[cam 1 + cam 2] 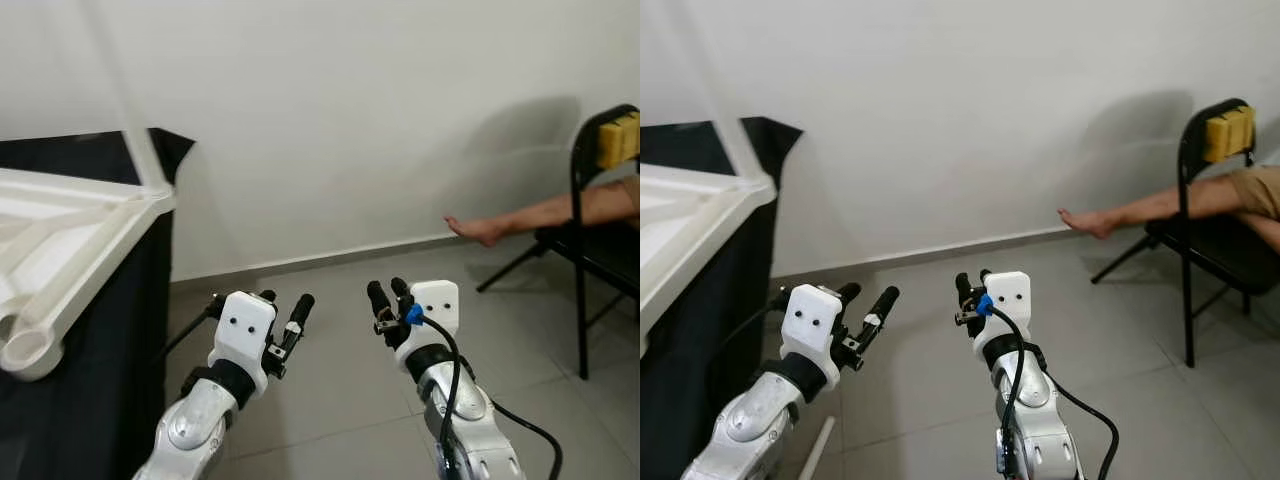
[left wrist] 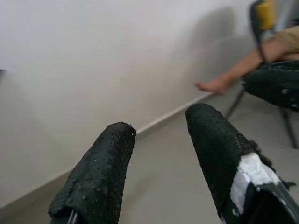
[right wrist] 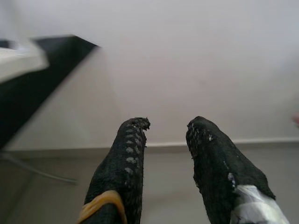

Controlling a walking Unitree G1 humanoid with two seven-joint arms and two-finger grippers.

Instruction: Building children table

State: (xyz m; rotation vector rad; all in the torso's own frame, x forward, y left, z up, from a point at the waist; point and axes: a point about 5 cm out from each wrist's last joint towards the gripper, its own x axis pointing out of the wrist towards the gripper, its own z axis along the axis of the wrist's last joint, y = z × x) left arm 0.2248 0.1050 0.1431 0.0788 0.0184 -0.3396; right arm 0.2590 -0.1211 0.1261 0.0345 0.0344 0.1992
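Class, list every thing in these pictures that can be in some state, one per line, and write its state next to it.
left gripper: jaws open, holding nothing, raised over the floor.
right gripper: jaws open, holding nothing, raised over the floor.
white tabletop: upside down on the black-covered table, one leg fitted and standing up.
folding chair: unfolded, a person sitting by it with a bare leg stretched out across it.

Both silver arms reach forward, left gripper [image 1: 285, 298] and right gripper [image 1: 388, 290] empty, jaws parted.

White table piece [image 1: 70, 235] cut off at left edge, seated person [image 1: 560, 210] cropped at right
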